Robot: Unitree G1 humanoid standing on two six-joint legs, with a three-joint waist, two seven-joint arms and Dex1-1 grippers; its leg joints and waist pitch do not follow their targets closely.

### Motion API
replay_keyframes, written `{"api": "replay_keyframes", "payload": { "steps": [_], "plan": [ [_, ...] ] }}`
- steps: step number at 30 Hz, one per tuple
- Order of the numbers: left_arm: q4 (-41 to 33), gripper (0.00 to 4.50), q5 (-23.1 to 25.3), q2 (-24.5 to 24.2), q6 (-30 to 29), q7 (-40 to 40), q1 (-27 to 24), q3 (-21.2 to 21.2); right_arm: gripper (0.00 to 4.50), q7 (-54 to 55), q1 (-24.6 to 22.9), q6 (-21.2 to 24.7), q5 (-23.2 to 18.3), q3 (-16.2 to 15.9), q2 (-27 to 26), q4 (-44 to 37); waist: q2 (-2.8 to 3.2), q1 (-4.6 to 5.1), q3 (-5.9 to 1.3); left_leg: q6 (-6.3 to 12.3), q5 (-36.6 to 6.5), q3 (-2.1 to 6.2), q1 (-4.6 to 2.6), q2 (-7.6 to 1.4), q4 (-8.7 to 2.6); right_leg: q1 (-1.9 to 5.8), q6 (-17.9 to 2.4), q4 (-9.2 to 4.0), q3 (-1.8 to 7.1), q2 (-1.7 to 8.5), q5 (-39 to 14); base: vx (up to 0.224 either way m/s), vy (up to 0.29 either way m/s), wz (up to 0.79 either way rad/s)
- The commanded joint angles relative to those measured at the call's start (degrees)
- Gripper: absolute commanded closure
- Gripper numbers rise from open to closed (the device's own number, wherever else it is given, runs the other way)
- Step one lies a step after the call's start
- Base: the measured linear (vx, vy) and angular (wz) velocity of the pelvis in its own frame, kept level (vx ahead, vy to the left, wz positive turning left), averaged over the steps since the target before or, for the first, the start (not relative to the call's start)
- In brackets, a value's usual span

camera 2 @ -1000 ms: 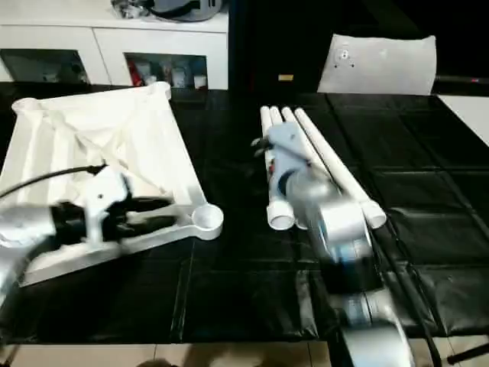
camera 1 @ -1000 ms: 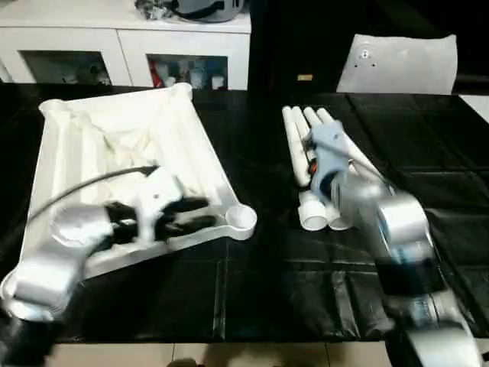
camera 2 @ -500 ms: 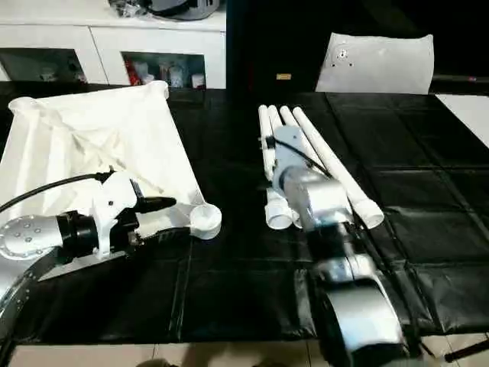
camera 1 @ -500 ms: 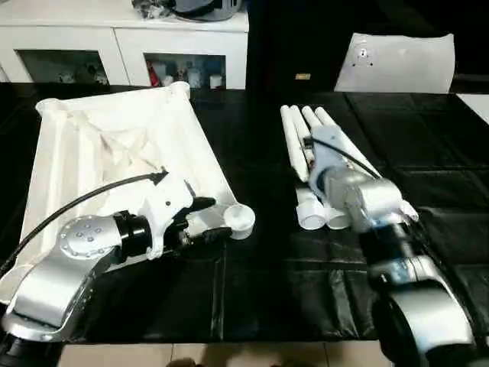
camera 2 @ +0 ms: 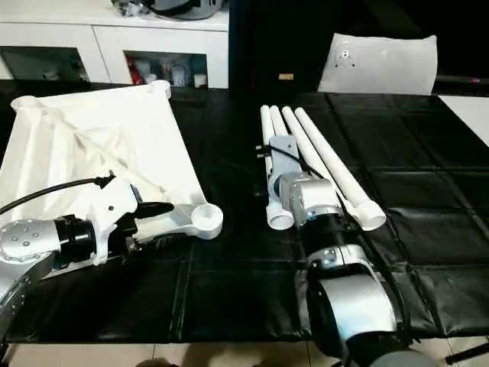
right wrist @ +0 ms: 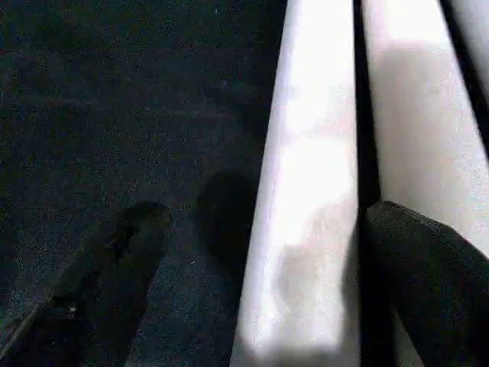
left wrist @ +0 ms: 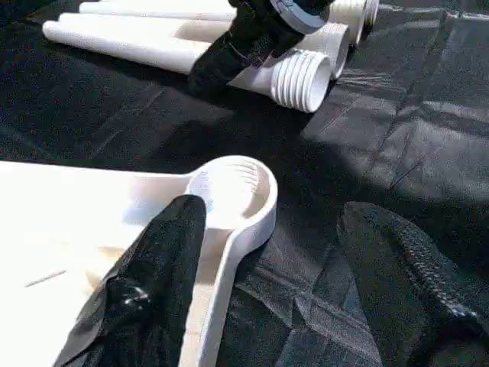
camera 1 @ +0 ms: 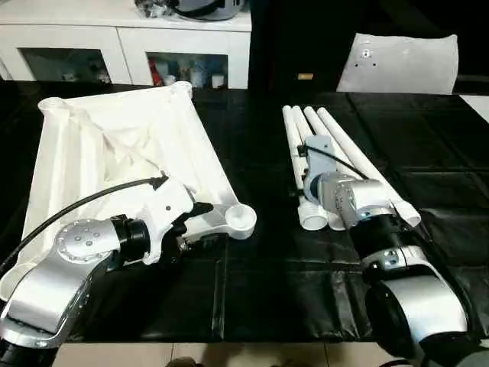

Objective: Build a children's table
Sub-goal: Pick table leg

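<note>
The table top [camera 1: 122, 153] lies upside down on the left side of the black-covered counter [camera 1: 260, 290], ribbed underside up, with round sockets at its corners. The four legs [camera 2: 306, 145] lie side by side on the right, well apart from the top, their wide threaded ends toward the robot.

The left gripper [left wrist: 267, 252] sits at the top's near right corner socket [left wrist: 233, 187]. Its fingers [left wrist: 153, 267] stand partly spread, one resting on the plastic just beside the socket and the other off the rim over the counter, so the edge lies between them without being clamped.

The right gripper [right wrist: 252, 283] is down over the bundle of legs, fingers spread wide: one finger [right wrist: 114, 252] lies on the counter side of the outermost leg [right wrist: 313, 191], the other in the groove between that leg and its neighbour. Nothing is held yet.

The step in hand looks like picking up the first leg while the left arm steadies the top. The next move probably calls for closing the right fingers on that single leg without catching its neighbour, lifting it clear, then turning its threaded end down toward the socket the left gripper marks
</note>
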State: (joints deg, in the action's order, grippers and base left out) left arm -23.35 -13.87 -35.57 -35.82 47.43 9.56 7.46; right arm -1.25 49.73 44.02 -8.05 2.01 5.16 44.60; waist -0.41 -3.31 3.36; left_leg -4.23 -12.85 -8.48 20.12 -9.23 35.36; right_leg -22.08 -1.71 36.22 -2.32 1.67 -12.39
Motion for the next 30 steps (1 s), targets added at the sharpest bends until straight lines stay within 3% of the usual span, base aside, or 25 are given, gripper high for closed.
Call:
{"api": "replay_keyframes", "payload": {
  "steps": [1, 5, 17, 18, 21, 23, 25, 28, 30],
  "plan": [
    [-1.14, 1.39, 0.0, -0.62, -0.48, -0.04, 0.62, 0.69, 0.0, 0.3, 0.84, 1.59, -0.5, 1.33, 0.03, 1.6, 0.51, 0.09, -3.41, -2.53, -3.64, 0.41, 0.09, -3.1, -4.46, 2.8, -11.5, -3.24, 3.35, 5.73, -2.43, 0.0, 0.0, 0.0],
    [-1.39, 1.39, -0.05, -0.95, -0.61, 0.17, 0.89, 0.94, 0.0, -0.47, 1.49, 2.8, -1.11, 2.32, 0.12, 2.86, 0.54, 0.06, -3.54, -2.47, -2.81, 0.44, 0.18, -3.11, -4.42, 2.93, -11.53, -3.07, 3.3, 5.75, -1.28, 0.0, 0.0, 0.0],
    [-1.76, 1.31, -1.42, -0.38, -1.98, 0.45, 1.98, 1.6, 1.06, -4.67, 4.48, 7.43, -3.13, 4.61, 1.35, 7.73, 0.42, 0.15, -3.47, -2.3, -3.23, 0.28, 0.13, -3.15, -4.34, 2.88, -12.4, -3.24, 3.32, 5.74, -1.84, 0.0, 0.0, 0.0],
    [-1.81, 1.31, -1.56, -0.29, -2.11, 0.43, 2.08, 1.56, 1.15, -4.85, 4.73, 7.61, -3.22, 4.68, 1.46, 8.03, 0.73, 0.11, -3.51, -2.38, -2.97, 0.37, 0.11, -3.18, -4.32, 2.91, -12.45, -3.12, 3.3, 5.76, -1.77, 0.0, 0.0, 0.0],
    [-1.94, 1.31, -1.79, -0.01, -2.34, 0.31, 2.02, 1.75, 1.31, -5.53, 5.13, 7.81, -3.01, 4.58, 1.72, 8.57, 0.42, 0.17, -3.54, -2.28, -2.61, 0.27, 0.19, -3.17, -4.26, 2.98, -12.58, -3.17, 3.31, 5.78, -1.59, 0.0, 0.0, 0.0],
    [-1.89, 1.31, -1.52, -0.05, -2.3, 0.25, 1.95, 2.1, 1.52, -5.69, 5.28, 7.97, -3.08, 4.56, 1.84, 8.85, 0.66, 0.17, -3.53, -2.26, -2.42, 0.29, 0.18, -3.21, -4.24, 2.91, -12.55, -3.16, 3.3, 5.77, -1.51, 0.0, 0.0, 0.0],
    [-1.85, 1.31, -1.46, 0.15, -2.28, 0.11, 1.98, 2.29, 1.58, -5.96, 5.35, 8.11, -3.19, 4.66, 1.87, 8.98, 0.35, 0.23, -3.5, -2.22, -2.59, 0.22, 0.23, -3.16, -4.25, 2.98, -12.59, -3.27, 3.31, 5.71, -1.69, 0.0, 0.0, 0.0],
    [-1.76, 1.31, -1.86, 0.42, -2.35, -0.15, 2.1, 2.38, 1.97, -6.51, 5.61, 8.28, -2.63, 4.29, 1.88, 9.54, 0.55, 0.26, -3.51, -2.36, -2.8, 0.24, 0.13, -3.25, -4.26, 2.86, -12.47, -3.26, 3.28, 5.68, -2.29, 0.0, 0.0, 0.0],
    [-1.63, 1.31, -1.87, 0.31, -2.27, -0.08, 2.17, 2.5, 2.11, -6.76, 5.85, 8.28, -2.55, 4.28, 1.93, 9.83, 0.36, 0.24, -3.5, -2.3, -2.93, 0.24, 0.23, -3.26, -4.28, 3.0, -12.56, -3.31, 3.31, 5.8, -2.59, 0.0, 0.0, 0.0]
  ]
}}
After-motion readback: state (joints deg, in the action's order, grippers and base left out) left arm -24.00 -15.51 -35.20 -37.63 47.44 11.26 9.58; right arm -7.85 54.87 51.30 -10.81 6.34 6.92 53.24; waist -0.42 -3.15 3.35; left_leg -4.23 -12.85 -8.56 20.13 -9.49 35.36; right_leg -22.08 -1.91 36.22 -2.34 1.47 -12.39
